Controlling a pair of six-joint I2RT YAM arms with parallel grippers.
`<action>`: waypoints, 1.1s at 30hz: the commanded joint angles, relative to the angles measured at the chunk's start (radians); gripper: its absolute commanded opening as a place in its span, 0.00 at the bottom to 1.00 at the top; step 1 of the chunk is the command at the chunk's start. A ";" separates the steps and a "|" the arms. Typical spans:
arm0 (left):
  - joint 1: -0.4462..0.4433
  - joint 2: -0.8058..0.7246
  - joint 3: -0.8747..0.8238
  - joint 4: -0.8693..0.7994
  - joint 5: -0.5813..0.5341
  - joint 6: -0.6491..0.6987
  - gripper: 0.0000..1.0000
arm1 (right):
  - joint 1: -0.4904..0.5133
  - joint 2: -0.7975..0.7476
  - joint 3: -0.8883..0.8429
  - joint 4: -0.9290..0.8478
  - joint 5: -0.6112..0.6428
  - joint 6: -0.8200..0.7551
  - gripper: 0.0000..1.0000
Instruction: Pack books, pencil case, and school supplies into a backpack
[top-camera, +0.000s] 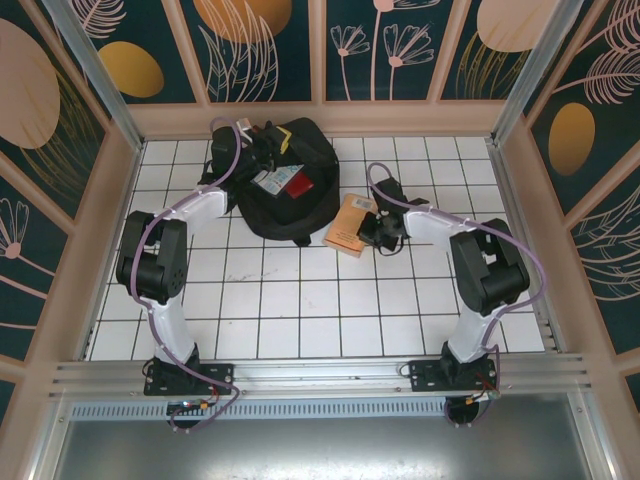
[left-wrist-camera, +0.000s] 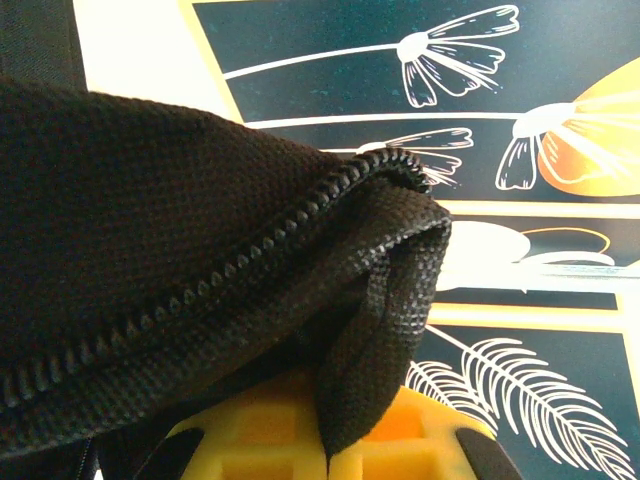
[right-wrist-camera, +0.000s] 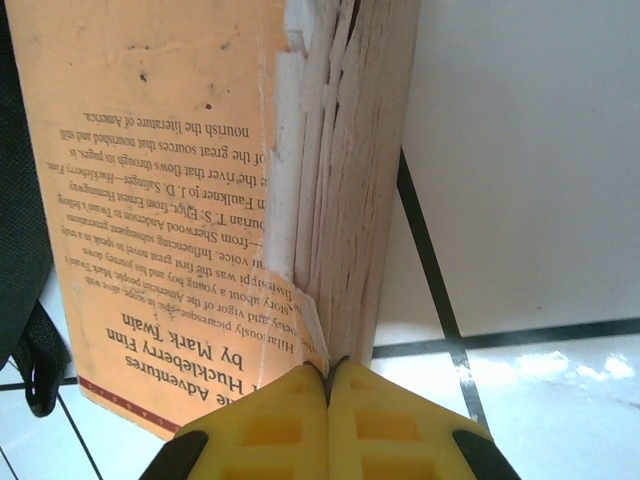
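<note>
Orange-brown book (right-wrist-camera: 150, 200) just beyond right claw (right-wrist-camera: 328, 368) (fingers together), left claw (left-wrist-camera: 330, 430) pinching backpack (left-wrist-camera: 150, 250).

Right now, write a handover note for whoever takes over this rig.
Left pincer: shut on the zippered edge of the backpack.
Right pincer: shut, tips at the page edge of the orange book; grip unconfirmed.
Book rests on the table, right of the backpack.
Done: a red item and a white-blue item are in the backpack.
Left: book into the backpack, then the rest.
</note>
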 joint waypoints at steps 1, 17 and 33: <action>-0.005 -0.041 0.009 0.002 0.012 0.024 0.00 | -0.010 -0.089 0.036 -0.091 0.012 -0.007 0.00; -0.022 -0.053 0.034 -0.220 -0.007 0.220 0.00 | -0.039 -0.172 -0.021 -0.124 -0.013 -0.095 0.00; -0.059 -0.139 0.057 -0.582 -0.116 0.517 0.67 | -0.066 -0.199 -0.096 -0.072 0.026 -0.125 0.27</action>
